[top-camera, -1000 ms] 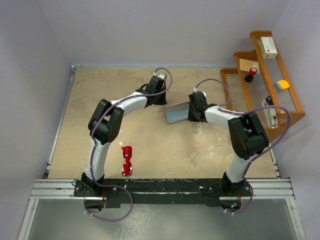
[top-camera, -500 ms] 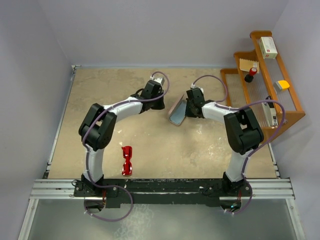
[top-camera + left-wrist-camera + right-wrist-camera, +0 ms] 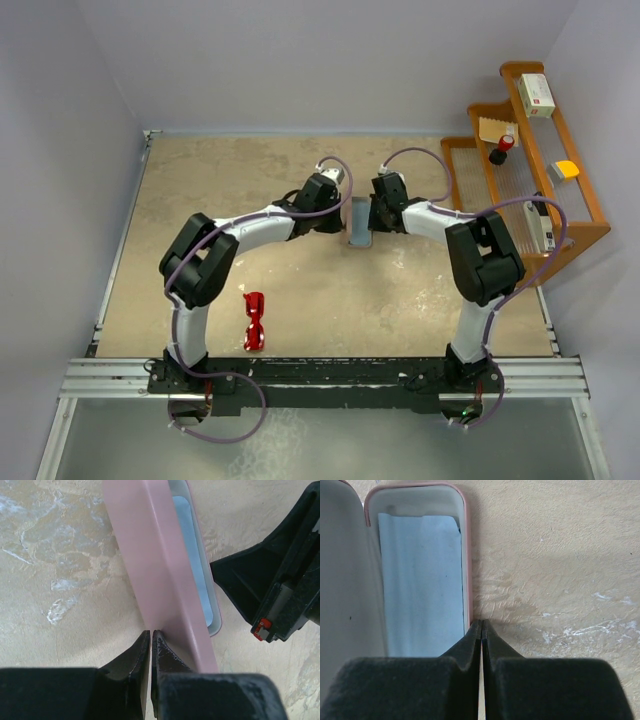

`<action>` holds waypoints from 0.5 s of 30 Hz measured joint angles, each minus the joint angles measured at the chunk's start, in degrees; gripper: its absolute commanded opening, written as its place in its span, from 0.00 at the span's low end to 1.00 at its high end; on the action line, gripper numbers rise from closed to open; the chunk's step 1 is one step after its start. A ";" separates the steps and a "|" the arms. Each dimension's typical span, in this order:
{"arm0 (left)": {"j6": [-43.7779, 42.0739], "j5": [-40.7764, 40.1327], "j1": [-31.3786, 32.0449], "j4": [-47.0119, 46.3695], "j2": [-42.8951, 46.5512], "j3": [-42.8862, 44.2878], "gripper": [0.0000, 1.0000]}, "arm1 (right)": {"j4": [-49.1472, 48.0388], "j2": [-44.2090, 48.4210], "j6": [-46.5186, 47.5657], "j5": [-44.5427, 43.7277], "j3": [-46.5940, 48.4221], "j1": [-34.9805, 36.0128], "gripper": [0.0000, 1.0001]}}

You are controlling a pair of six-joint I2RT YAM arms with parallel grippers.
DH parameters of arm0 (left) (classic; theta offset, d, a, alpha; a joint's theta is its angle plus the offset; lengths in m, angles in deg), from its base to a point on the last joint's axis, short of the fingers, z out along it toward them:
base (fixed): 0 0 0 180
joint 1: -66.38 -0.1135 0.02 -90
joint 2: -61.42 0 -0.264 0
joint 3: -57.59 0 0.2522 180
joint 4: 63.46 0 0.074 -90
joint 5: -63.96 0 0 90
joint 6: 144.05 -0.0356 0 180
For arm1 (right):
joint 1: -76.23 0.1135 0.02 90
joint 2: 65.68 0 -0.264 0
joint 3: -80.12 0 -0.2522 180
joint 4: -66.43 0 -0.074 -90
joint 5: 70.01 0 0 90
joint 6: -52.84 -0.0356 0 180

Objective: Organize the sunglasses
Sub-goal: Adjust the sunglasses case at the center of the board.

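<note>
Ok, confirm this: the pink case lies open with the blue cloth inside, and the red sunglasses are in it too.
Not quite. The red sunglasses lie on the table near its front edge, as the top external view shows. The pink case is open with the blue cloth inside.

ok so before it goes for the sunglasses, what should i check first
1. Case open: ok, its lid stands up and the inside shows.
2. Cloth lying flat inside the case: ok.
3. Sunglasses free to grab: ok, they lie alone on the table near the left arm's base.
4. Sunglasses folded: cannot tell, too small in the top view.
5. A pincer open for the grab: not ok, the left pincer is shut against the lid's outer face and the right pincer is shut at the case rim.
6. Pincers empty: ok, neither holds anything.
</note>
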 measured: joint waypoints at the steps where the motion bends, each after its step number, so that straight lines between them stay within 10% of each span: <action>1: 0.04 0.00 0.09 0.02 0.04 -0.13 0.01 | 0.00 0.00 -0.02 0.00 0.00 0.00 0.00; 15: -0.02 -4.00 -1.62 1.68 5.88 -2.84 0.01 | 2.43 13.62 -0.02 1.25 -8.81 0.33 0.06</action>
